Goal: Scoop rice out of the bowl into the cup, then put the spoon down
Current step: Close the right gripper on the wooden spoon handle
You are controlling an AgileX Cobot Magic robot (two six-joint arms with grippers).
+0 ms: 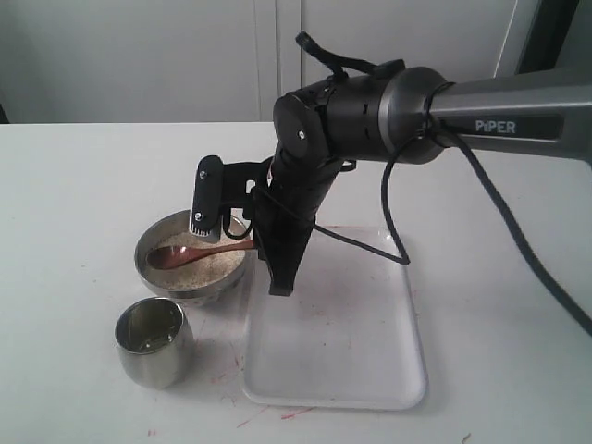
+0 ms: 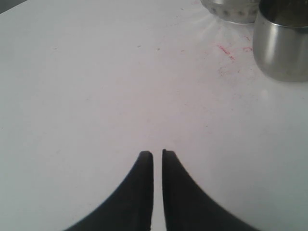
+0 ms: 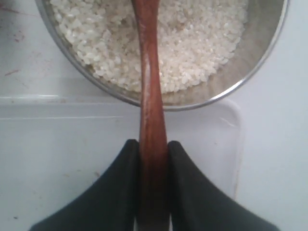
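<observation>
The steel bowl [image 1: 176, 289] holds white rice [image 1: 211, 268]. The reddish-brown wooden spoon [image 1: 185, 253] lies with its head on the rice and its handle running back over the rim. My right gripper [image 1: 258, 243] is shut on the handle's end. In the right wrist view the fingers [image 3: 130, 159] pinch the spoon [image 3: 150, 96], with the rice [image 3: 197, 43] and bowl [image 3: 257, 62] beyond them. The steel cup [image 1: 154, 344] stands upright just in front of the bowl. My left gripper [image 2: 157, 154] hovers over bare table, shut on nothing, with the cup [image 2: 281, 45] ahead of it to one side.
A clear plastic tray [image 1: 342, 333] lies right of the bowl, under my right arm; its edge [image 3: 72, 101] butts against the bowl. Faint red marks dot the white table [image 1: 74, 231] near the cup. A black cable [image 1: 398, 231] loops above the tray.
</observation>
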